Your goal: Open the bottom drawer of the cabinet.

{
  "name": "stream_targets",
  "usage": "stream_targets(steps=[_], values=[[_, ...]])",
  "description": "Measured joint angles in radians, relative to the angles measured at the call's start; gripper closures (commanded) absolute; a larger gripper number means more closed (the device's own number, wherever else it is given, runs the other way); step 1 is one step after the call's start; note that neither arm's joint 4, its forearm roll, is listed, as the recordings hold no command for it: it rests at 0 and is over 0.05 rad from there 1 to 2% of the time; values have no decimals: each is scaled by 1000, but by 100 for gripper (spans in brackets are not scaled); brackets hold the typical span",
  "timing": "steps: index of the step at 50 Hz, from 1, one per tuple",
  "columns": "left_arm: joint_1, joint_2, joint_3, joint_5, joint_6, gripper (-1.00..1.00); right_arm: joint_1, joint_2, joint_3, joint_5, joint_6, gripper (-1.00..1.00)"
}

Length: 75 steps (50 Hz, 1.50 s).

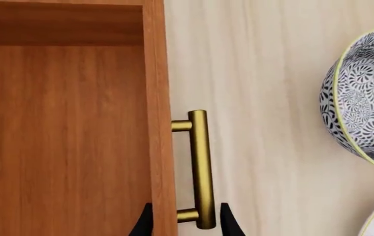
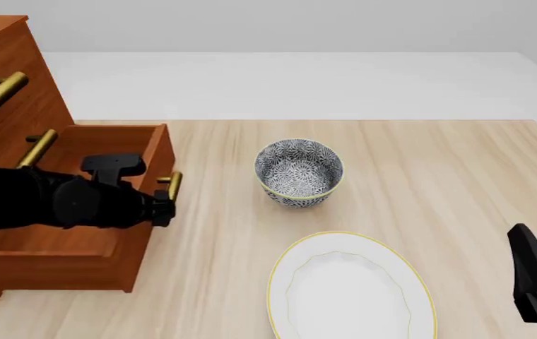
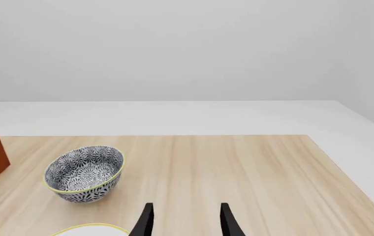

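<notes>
Left gripper [image 1: 185,222] straddling the lower end of the brass bar handle [image 1: 201,167], black fingertips [image 1: 228,221] either side of bar and drawer front, small gaps visible, so not clamped as far as the left wrist view shows. Handle long axis running straight away along the finger direction, parallel to the drawer front panel [image 1: 159,123]. In front view, left arm lying across the bottom drawer [image 2: 80,212], gripper tip at the handle on the drawer's right-hand face. Bottom drawer already pulled well out of the cabinet [image 2: 14,92], open interior showing, sticking out toward table centre, past the two upper handles. Pull direction judged rightward across the table, square to the bar axis. Patterned bowl [image 2: 298,171] near, in that direction, plate [image 2: 349,289] closer to the camera. Right gripper [image 3: 185,221] parked at far right table edge, fingers apart, holding nothing, well apart from the drawer. Left arm clearly the nearer one.
</notes>
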Motion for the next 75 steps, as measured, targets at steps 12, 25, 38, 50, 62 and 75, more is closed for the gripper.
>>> stream_targets(steps=[12,25,38,50,62,75], values=[[-27,20,-24,6,-5,-100,0,0,0,0,0,-100],[-54,38,-45,8,-15,-100,0,0,0,0,0,-100],[-55,45,-55,16,-41,-100,0,0,0,0,0,-100],[-59,51,-71,38,-80,-100,0,0,0,0,0,-100],[-59,53,-76,48,-91,-100,0,0,0,0,0,-100],[-61,45,-70,43,-84,-100,0,0,0,0,0,-100]])
